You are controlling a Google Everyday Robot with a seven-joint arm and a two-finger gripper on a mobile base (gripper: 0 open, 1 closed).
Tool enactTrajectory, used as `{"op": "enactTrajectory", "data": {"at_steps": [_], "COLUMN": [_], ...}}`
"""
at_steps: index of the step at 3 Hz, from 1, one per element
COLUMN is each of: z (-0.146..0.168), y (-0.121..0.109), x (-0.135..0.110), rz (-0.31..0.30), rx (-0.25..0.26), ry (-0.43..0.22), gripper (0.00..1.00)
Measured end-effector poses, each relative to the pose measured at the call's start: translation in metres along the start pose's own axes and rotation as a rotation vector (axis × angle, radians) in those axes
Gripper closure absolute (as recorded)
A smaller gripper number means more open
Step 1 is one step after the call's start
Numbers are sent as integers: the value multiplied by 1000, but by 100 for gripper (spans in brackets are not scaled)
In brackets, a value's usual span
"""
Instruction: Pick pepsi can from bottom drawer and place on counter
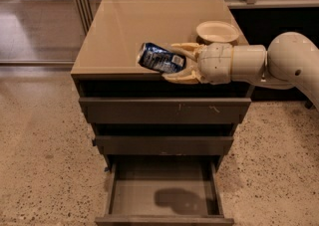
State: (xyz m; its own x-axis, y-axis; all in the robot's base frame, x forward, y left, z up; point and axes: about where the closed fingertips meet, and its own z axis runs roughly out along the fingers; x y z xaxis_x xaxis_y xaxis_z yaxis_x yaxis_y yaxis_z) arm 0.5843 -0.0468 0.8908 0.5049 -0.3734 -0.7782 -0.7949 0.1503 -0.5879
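**Can clear of the drawer, held at the counter's front lip**

The arm point(291, 63) stretches in from the right. Its gripper point(175, 62) is clamped on the pepsi can point(159, 56), one finger above and one below. The can lies tilted on its side, one end pointing left, right at the front edge of the counter point(132, 23). Whether it touches the top I cannot tell. The bottom drawer point(137, 182) stands pulled out below, so the lift looks done and the placing is in hand. Next, I judge, the can needs carrying further in from the edge, and lowering before release, since on its side it could roll off. The open room is to the left and back. The white bowl point(217, 32) sits close behind the gripper, so drifting that way risks a knock.
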Motion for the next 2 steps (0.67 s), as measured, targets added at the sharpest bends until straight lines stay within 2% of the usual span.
{"op": "enactTrajectory", "data": {"at_steps": [1,2], "z": [9,25], "y": [-26,-51], "x": [-2,17], "rz": [7,48], "rx": [51,109], "ry": [25,50], "gripper": [100,100]}}
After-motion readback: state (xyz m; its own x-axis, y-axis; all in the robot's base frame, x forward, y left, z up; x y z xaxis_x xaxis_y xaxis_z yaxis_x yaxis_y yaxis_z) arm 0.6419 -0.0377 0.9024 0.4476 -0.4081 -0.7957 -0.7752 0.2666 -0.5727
